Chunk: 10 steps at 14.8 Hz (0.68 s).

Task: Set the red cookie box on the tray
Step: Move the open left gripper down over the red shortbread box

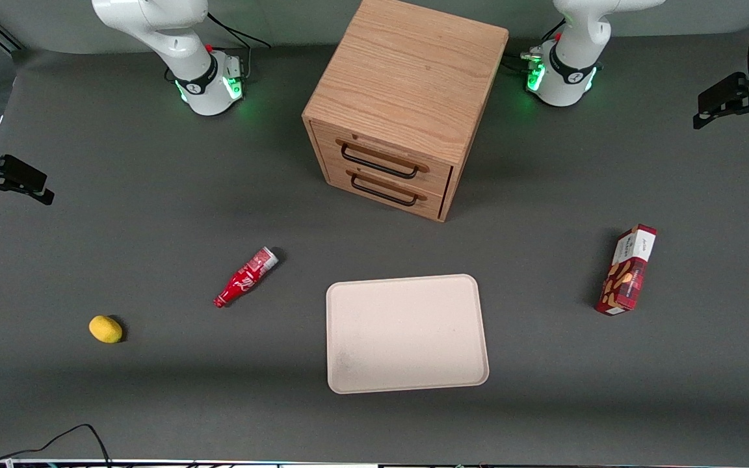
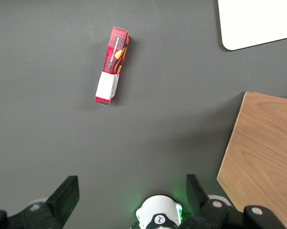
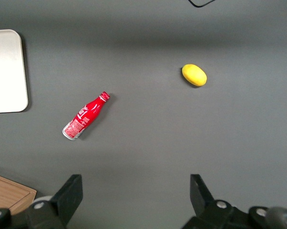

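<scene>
The red cookie box (image 1: 627, 270) lies flat on the grey table toward the working arm's end, its white end farther from the front camera. It also shows in the left wrist view (image 2: 112, 65). The cream-beige tray (image 1: 407, 333) lies bare in the middle of the table, nearer the front camera than the cabinet; a corner of it shows in the left wrist view (image 2: 258, 21). My left gripper (image 2: 131, 200) is open and empty, held high on the outer side of its own arm base, well apart from the box. It is at the right edge of the front view.
A wooden two-drawer cabinet (image 1: 407, 104) stands between the arm bases, farther from the front camera than the tray. A red bottle (image 1: 246, 277) and a yellow lemon (image 1: 105, 329) lie toward the parked arm's end. My black grippers hang at the table's ends.
</scene>
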Available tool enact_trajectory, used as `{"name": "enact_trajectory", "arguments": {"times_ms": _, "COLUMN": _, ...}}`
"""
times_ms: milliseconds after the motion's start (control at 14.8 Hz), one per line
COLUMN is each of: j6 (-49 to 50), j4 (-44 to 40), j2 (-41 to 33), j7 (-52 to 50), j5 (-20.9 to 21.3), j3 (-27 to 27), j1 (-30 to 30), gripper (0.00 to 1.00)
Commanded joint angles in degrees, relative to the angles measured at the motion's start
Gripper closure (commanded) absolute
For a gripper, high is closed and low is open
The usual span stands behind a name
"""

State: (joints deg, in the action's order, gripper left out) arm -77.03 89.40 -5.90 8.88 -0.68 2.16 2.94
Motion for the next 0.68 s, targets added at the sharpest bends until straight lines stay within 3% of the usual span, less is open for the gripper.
{"name": "enact_trajectory", "arguments": {"times_ms": 0, "j6": -1.27, "j4": -1.06, "j2": 1.59, "j7": 1.74, "j5": -0.46, "j3": -2.76, "j1": 0.23, "gripper": 0.0}}
{"name": "enact_trajectory", "arguments": {"times_ms": 339, "j6": -7.25, "j4": -1.51, "j2": 9.22, "j7": 21.05, "j5": -0.19, "j3": -9.27, "j1": 0.23, "gripper": 0.0}}
{"name": "enact_trajectory", "arguments": {"times_ms": 610, "j6": -14.35, "j4": 2.34, "j2": 19.16, "j7": 31.88, "j5": -1.86, "j3": -9.9, "j1": 0.31, "gripper": 0.0}}
